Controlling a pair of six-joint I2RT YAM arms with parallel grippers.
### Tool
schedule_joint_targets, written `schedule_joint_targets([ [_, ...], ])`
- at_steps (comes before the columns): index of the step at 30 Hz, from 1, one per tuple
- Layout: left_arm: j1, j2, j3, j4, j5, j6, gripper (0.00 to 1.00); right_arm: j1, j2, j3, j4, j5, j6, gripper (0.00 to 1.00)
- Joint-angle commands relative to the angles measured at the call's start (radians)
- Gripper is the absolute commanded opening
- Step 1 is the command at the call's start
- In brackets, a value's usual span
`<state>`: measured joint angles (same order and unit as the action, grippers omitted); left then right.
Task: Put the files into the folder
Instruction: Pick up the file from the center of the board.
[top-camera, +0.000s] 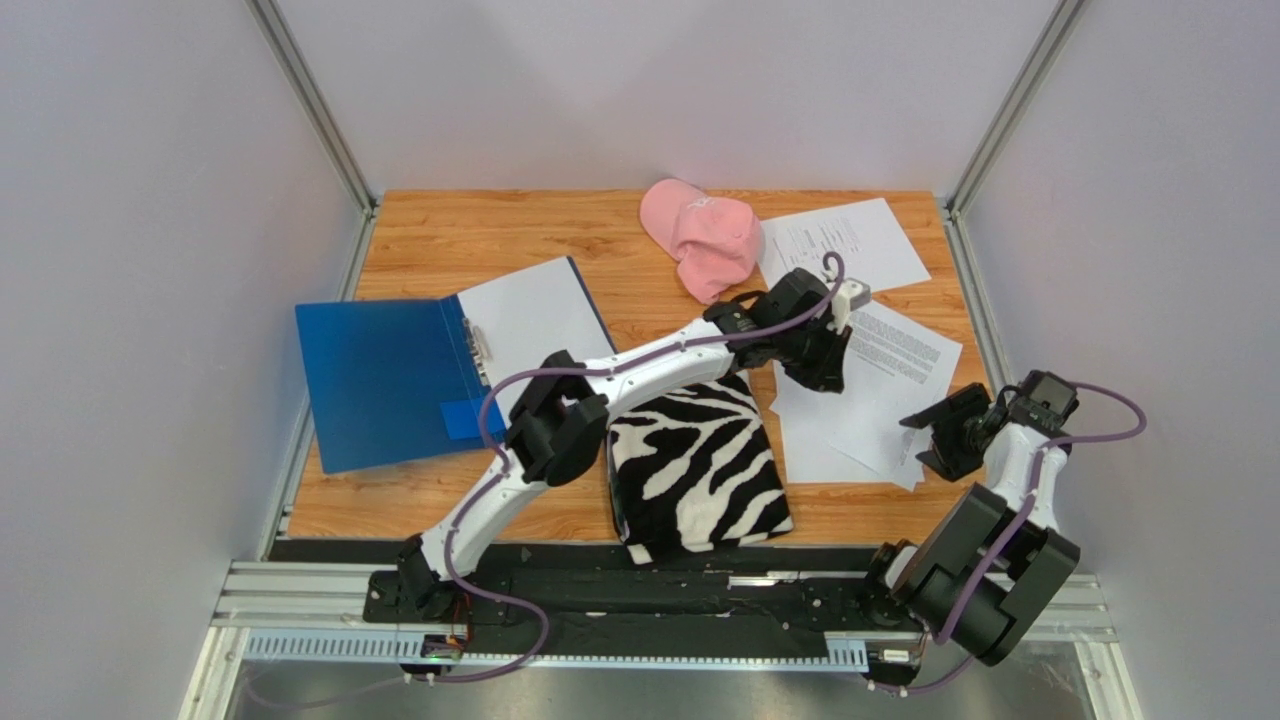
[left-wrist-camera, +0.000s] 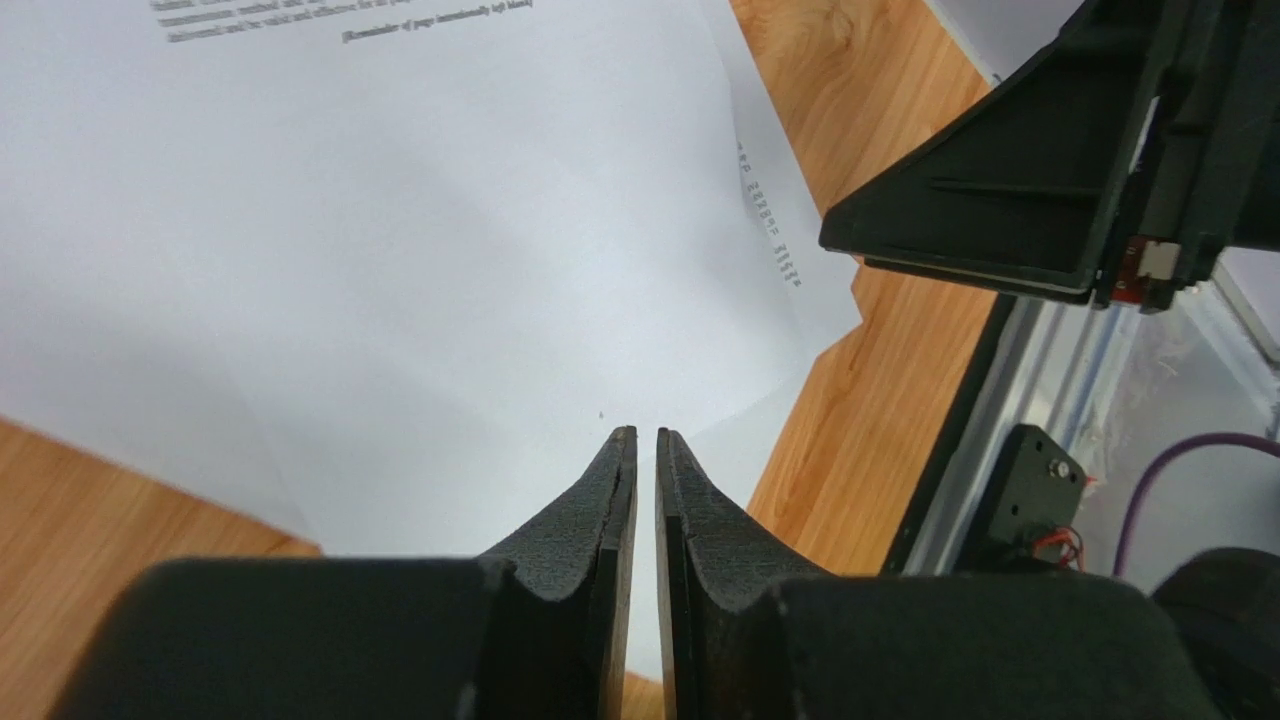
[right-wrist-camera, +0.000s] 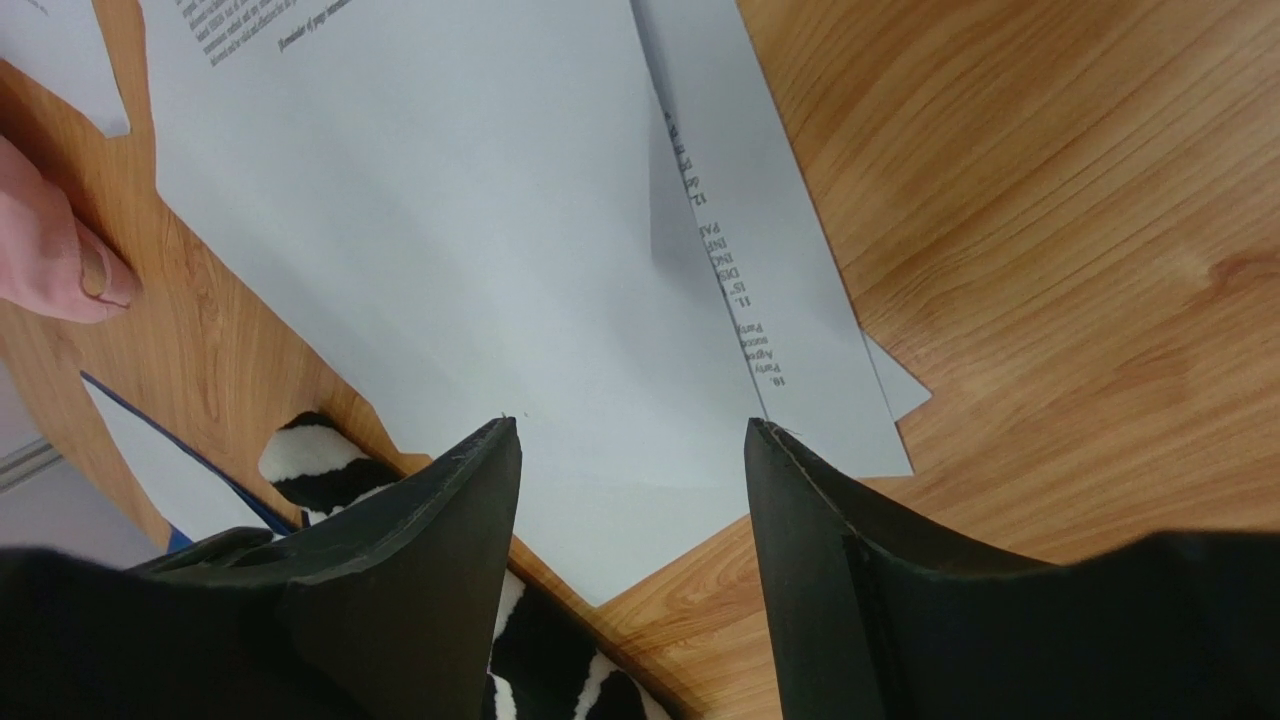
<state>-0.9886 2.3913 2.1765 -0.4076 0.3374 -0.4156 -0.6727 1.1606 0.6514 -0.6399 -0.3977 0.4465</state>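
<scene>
Top external view is showing the files (top-camera: 872, 398) lying as a loose fan of white letter sheets just to the right of the zebra-striped cloth (top-camera: 699, 465), their near corners overlapping unevenly. One more printed sheet (top-camera: 842, 240) is lying apart, beyond the cloth and to its right, beside a soft pink cap (top-camera: 699, 233). The folder (top-camera: 368, 383) is lying open well to the left of the cloth, flat and royal blue. A metal clip (top-camera: 481, 345) is running along its spine, and a blank-looking white page (top-camera: 526, 308) is resting on the half nearer the cloth. The cloth itself is folded into a thick rectangle of black and white stripes on the wood-grain table (top-camera: 451, 225).

The sheets are carrying dense black print, mostly too small to read. In the left wrist view one bracketed line seems to be reading "[Remainder of page intentionally left blank]", above a wide unprinted stretch of smooth paper.

The left gripper (left-wrist-camera: 646, 435) is reaching across the cloth's far edge and hovering over the files to its right. Its textured black jaws are standing almost together, with only a thin slit between them. They are not pinching a sheet.

The right gripper (right-wrist-camera: 628, 428) is hanging over the near edge of the files, right of the cloth, its jaws spread wide apart.
</scene>
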Motion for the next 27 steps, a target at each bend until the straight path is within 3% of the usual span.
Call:
schedule_joint_targets([
  [1,0.002,0.106,0.129,-0.027,-0.055,0.009,0.17,-0.034,0.062,-0.007,0.100,-0.053,-0.015,0.61],
  [11,0.005,0.166,0.134,-0.011,-0.146,-0.072,0.10,0.002,0.108,0.002,0.164,-0.015,-0.068,0.58],
  [16,0.007,0.175,0.109,-0.008,-0.126,-0.121,0.07,0.045,0.131,0.049,0.181,0.026,-0.094,0.53],
  [27,0.042,0.212,0.074,-0.010,-0.017,-0.253,0.03,0.120,0.252,0.145,0.235,0.190,-0.100,0.54],
])
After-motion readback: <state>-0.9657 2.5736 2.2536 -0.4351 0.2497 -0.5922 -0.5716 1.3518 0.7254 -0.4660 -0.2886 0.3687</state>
